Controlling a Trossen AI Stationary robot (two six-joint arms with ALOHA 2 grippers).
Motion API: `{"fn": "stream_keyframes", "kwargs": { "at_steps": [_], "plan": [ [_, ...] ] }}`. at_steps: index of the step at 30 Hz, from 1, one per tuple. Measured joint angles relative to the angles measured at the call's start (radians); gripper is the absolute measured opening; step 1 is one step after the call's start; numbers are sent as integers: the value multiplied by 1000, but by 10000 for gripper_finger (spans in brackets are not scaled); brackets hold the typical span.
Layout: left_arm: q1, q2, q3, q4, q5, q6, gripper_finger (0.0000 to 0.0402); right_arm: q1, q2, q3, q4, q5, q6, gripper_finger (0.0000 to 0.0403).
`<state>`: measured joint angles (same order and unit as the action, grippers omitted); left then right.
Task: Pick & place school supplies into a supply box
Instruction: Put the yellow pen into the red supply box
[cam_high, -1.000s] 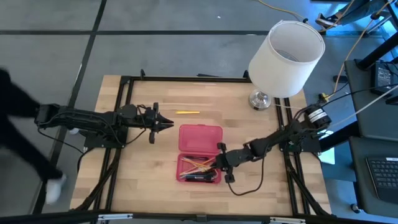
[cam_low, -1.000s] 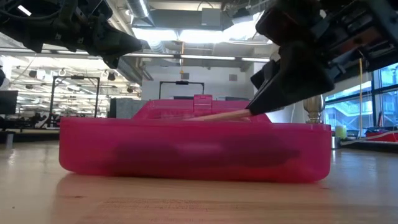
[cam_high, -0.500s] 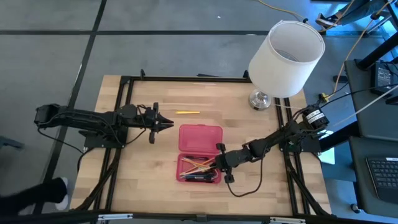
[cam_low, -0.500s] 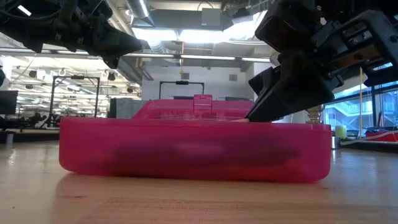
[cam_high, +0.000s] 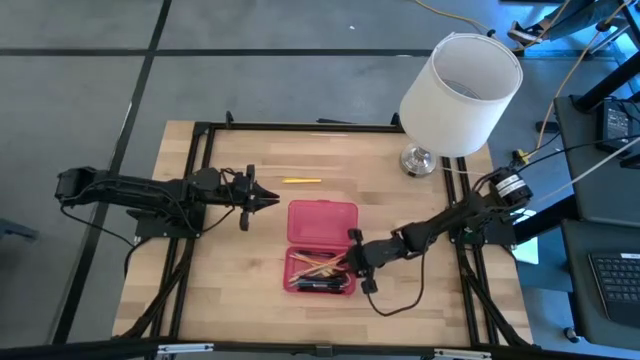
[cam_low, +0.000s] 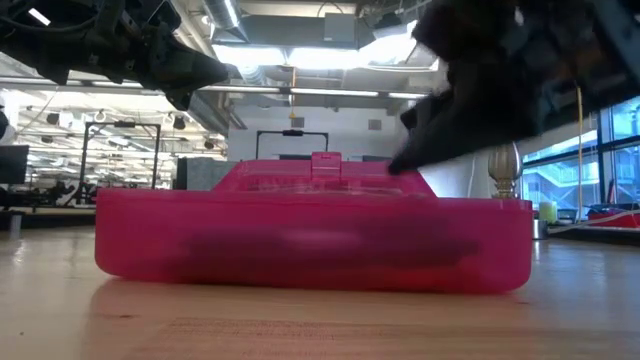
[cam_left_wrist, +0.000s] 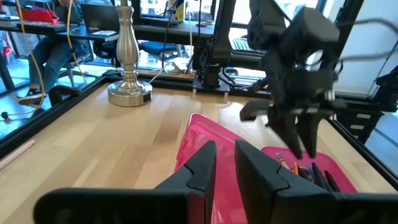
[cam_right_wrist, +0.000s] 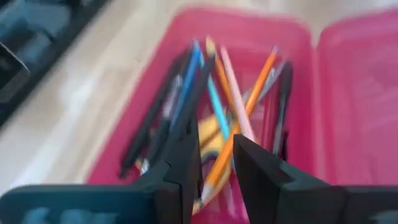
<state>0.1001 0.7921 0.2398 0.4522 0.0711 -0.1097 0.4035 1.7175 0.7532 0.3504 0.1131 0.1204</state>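
Supply box (cam_high: 320, 246) open, pens (cam_high: 318, 273) inside.

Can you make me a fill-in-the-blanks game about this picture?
1. The flat pink plastic pencil case lies with its lid ____.
2. One thin yellow pencil lies on the wooden ____.
3. The right gripper hovers over the pens inside the ____.
4. The tall lamp's shade is ____.

Missing words: open; table; case; white

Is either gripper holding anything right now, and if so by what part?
Nothing is held. The right gripper hangs over the supply box, fingers apart, with the pens and pencils lying loose below. The left gripper hovers with nothing between its fingers.
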Motion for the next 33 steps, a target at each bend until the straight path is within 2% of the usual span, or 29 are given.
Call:
{"fn": "stream_keyframes", "kwargs": {
  "at_steps": [7,15,20,27,33],
  "plan": [
    [0,0,0,0,1,0,52,-1,-204,-30,-130,0,-27,108],
    [0,0,0,0,1,0,51,-1,-501,-256,-122,-8,37,108],
    [0,0,0,0,0,0,50,-1,-627,-366,-42,69,55,108],
    [0,0,0,0,-2,0,54,-1,-696,-479,10,159,66,108],
    [0,0,0,0,-2,0,51,-1,-694,-517,60,167,85,108]
  ]
}}
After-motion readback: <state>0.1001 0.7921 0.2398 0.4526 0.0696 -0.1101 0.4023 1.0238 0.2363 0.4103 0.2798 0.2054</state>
